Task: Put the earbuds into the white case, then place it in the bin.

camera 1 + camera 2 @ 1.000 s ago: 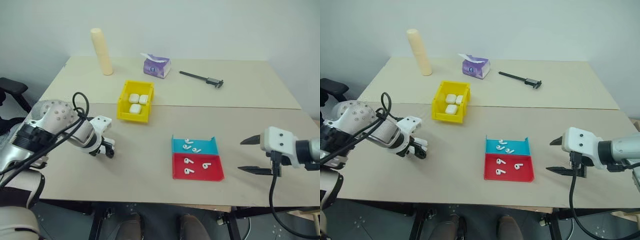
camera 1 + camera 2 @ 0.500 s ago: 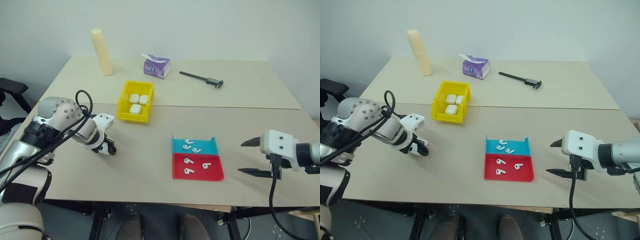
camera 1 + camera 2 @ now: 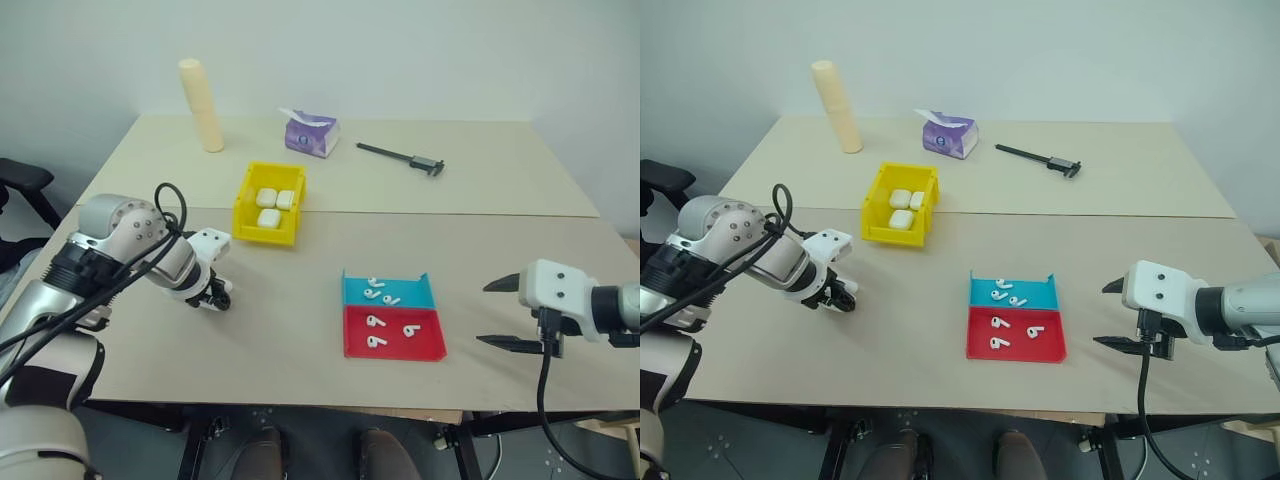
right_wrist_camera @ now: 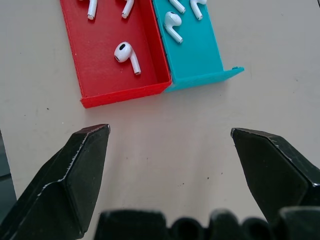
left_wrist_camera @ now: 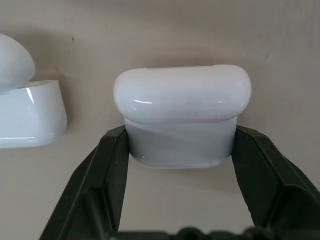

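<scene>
Beige table (image 3: 300,330): bin (image 3: 246,214) holds three cases; left gripper (image 5: 180,150) pinching white case (image 5: 182,117); right gripper (image 4: 170,165) spread.

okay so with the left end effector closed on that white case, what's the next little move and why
Probably lift the white case slightly and turn it for loading. The left end effector grips its lower body with fingers on both sides, lid apparently shut, resting on the table. The earbuds lie in the tray before the open right end effector.
</scene>
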You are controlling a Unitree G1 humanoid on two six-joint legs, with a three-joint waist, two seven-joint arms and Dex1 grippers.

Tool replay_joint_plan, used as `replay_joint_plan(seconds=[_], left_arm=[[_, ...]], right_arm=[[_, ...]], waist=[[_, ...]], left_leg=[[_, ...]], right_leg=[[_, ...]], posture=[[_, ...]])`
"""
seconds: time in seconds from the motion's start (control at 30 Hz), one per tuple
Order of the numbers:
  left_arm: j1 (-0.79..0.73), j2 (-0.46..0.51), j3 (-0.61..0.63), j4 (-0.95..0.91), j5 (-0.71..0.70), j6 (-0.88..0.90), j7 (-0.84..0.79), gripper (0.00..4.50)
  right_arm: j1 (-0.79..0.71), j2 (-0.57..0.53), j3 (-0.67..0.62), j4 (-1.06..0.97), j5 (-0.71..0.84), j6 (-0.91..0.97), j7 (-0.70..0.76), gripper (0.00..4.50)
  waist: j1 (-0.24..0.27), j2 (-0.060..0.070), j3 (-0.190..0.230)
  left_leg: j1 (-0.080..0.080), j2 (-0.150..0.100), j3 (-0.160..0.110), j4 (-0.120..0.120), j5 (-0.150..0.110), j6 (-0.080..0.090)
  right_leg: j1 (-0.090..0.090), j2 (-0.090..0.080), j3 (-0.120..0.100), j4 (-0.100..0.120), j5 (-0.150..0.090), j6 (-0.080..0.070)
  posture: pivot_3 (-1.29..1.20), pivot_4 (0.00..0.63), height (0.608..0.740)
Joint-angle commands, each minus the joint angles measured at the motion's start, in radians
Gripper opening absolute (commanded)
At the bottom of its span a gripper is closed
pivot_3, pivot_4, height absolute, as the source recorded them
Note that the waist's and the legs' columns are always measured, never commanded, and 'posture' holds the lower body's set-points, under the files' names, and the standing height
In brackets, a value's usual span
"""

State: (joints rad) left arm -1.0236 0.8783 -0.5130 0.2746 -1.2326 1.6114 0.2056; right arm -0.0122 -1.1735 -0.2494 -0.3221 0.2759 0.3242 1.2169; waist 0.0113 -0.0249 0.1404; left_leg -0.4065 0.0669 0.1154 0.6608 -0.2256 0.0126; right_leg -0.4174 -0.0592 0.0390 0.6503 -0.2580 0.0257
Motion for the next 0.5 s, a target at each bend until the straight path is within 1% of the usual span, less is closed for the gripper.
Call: replay_joint_plan(seconds=[0.03,0.1,0.2,0.27,0.3,0.33,0.37,0.4,0.43,0.47,0.5], left_arm=[[-0.057,0.032,0.039,-0.045,0.020,0.003,-0.025,2.79],[-0.090,0.050,0.040,-0.084,0.025,0.003,-0.058,2.79],[-0.137,0.085,0.054,-0.204,0.073,0.003,-0.137,2.79],[-0.089,0.117,0.104,-0.361,0.144,-0.092,-0.222,2.79],[-0.060,0.146,0.112,-0.442,0.188,-0.160,-0.281,2.79],[0.016,0.164,0.167,-0.524,0.231,-0.295,-0.359,2.79],[0.075,0.175,0.208,-0.574,0.266,-0.391,-0.419,2.79],[0.152,0.173,0.251,-0.623,0.327,-0.526,-0.469,2.79],[0.239,0.164,0.291,-0.671,0.378,-0.652,-0.524,2.79],[0.300,0.155,0.313,-0.699,0.422,-0.736,-0.566,2.79],[0.397,0.097,0.343,-0.721,0.502,-0.914,-0.587,2.79]], right_arm=[[-0.017,-0.015,-0.028,-0.010,-0.001,-0.009,-0.004,4.50],[-0.031,-0.027,-0.035,-0.007,0.008,-0.008,0.009,4.50],[-0.077,-0.051,-0.044,-0.003,0.039,0.006,0.042,4.50],[-0.121,-0.067,-0.034,-0.006,0.060,0.021,0.058,4.50],[-0.147,-0.076,-0.025,-0.012,0.073,0.038,0.065,4.50],[-0.184,-0.097,-0.002,-0.026,0.089,0.074,0.077,4.50],[-0.211,-0.111,0.016,-0.036,0.100,0.102,0.085,4.50],[-0.238,-0.126,0.038,-0.042,0.107,0.130,0.092,4.50],[-0.276,-0.141,0.066,-0.057,0.119,0.163,0.101,4.50],[-0.304,-0.149,0.088,-0.066,0.127,0.184,0.106,4.50],[-0.336,-0.162,0.118,-0.087,0.136,0.205,0.122,4.50]], waist=[[0.000,0.000,0.000],[0.000,-0.002,0.001],[0.000,-0.002,0.002],[-0.003,-0.002,0.001],[-0.003,-0.002,0.001],[-0.008,-0.001,0.001],[-0.009,0.000,0.001],[-0.009,0.000,0.001],[-0.010,0.001,0.000],[-0.010,0.000,0.000],[-0.009,0.001,0.000]], left_leg=[[-0.001,0.000,0.000,0.000,0.000,0.000],[-0.003,0.000,0.000,0.000,0.000,0.000],[-0.004,0.000,0.000,0.000,0.000,0.000],[-0.004,0.000,0.000,0.000,0.000,0.000],[-0.003,0.000,0.000,0.000,0.000,0.000],[-0.003,0.000,0.000,0.000,0.000,0.000],[-0.002,0.000,0.001,-0.001,0.003,-0.006],[-0.001,0.000,0.001,-0.001,0.005,-0.008],[-0.001,0.001,0.002,-0.001,0.005,-0.008],[0.000,0.001,0.004,-0.001,0.005,-0.009],[0.000,0.001,0.004,-0.001,0.005,-0.009]], right_leg=[[0.000,0.000,0.000,0.000,0.000,0.000],[-0.002,0.000,0.000,0.000,0.000,0.000],[-0.004,0.000,0.000,-0.001,0.000,0.000],[-0.003,0.000,0.000,-0.001,0.000,0.000],[-0.002,0.000,0.000,-0.001,0.000,0.000],[-0.002,0.000,0.000,-0.001,0.000,0.000],[-0.003,0.000,0.001,-0.001,0.000,0.000],[-0.002,0.000,0.001,-0.001,0.000,0.000],[-0.002,0.000,0.001,0.000,0.000,0.000],[-0.002,0.000,0.001,0.000,0.000,-0.001],[-0.001,0.000,0.000,0.000,0.000,-0.001]], posture=[[0.00,0.150,0.740],[0.00,0.150,0.740],[0.00,0.150,0.740],[0.00,0.150,0.740],[0.00,0.150,0.740],[0.00,0.150,0.740],[0.00,0.150,0.740],[0.00,0.150,0.740],[0.00,0.150,0.740],[0.00,0.150,0.740],[0.00,0.150,0.740]])
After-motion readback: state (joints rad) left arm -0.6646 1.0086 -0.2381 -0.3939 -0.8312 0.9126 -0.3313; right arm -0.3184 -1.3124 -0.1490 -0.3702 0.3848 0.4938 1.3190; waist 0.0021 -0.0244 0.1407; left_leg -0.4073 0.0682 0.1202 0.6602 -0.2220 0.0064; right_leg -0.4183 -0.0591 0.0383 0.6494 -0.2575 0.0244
